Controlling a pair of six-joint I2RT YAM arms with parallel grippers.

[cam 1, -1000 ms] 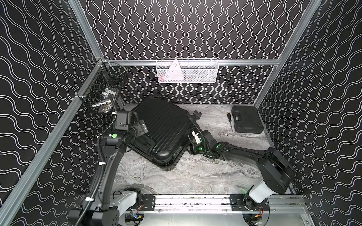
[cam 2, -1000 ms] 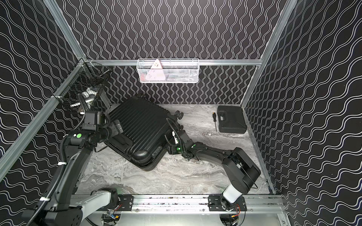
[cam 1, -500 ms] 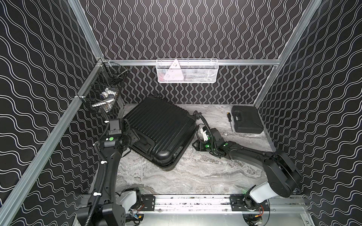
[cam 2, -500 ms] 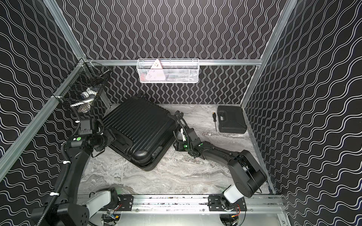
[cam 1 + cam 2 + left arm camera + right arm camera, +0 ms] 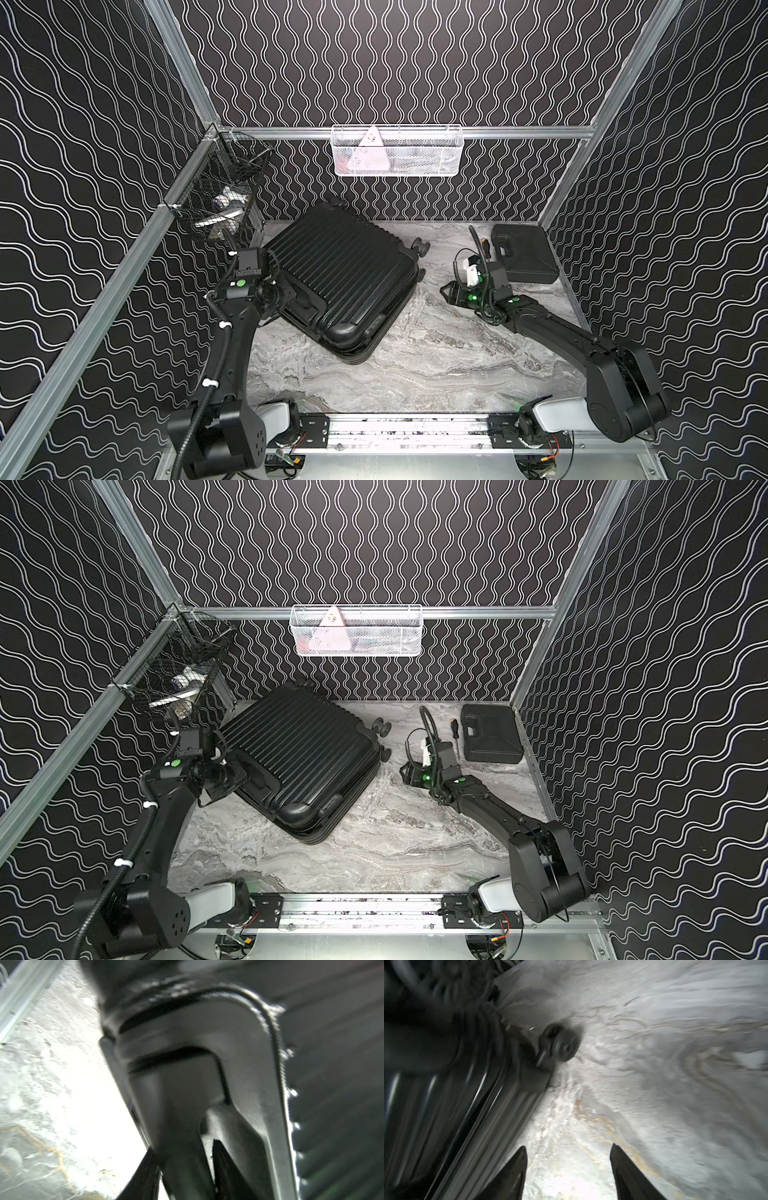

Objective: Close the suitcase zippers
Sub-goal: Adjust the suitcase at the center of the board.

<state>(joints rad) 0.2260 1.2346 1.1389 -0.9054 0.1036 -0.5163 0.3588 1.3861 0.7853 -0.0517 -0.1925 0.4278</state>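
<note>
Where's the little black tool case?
In both top views the tool case lies flat in the far right corner of the table, a screwdriver beside it.

Suitcase (image 5: 345,266) shell was hard black plastic, ribbed, with a slight sheen. Tabletop (image 5: 436,365) was smooth and grey, marble-look, mildly glossy. Tool case (image 5: 525,257) was matt black plastic. White basket (image 5: 415,162) was metal mesh. Frame rail (image 5: 498,132) was bare silvery metal. Walls (image 5: 415,62) were matt.
</note>
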